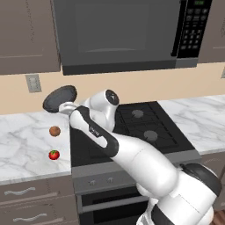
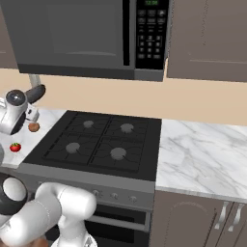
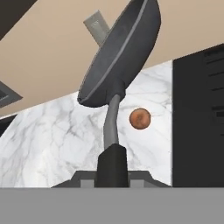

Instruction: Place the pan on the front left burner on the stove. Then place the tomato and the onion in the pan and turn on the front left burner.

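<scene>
Above left counter (image 1: 26, 132): hand (image 1: 66, 107) clenched on pan (image 1: 59, 98) handle, pan lifted, tilted; onion (image 1: 54, 131), tomato (image 1: 53, 154) below.

The arm (image 1: 145, 165) is glossy white, built of thick rounded segments that swell toward the base. Dark grey to black bands mark the joints: one ring at the large lower joint, another collar partway up the forearm. A round dark cap with a small pale centre closes the end of the wrist joint (image 1: 111, 97). A tiny dark marking sits on the white forearm shell, too small to read. The hand's finger parts (image 3: 112, 164) look dark grey and blocky, with lighter grey pieces beside them.
</scene>
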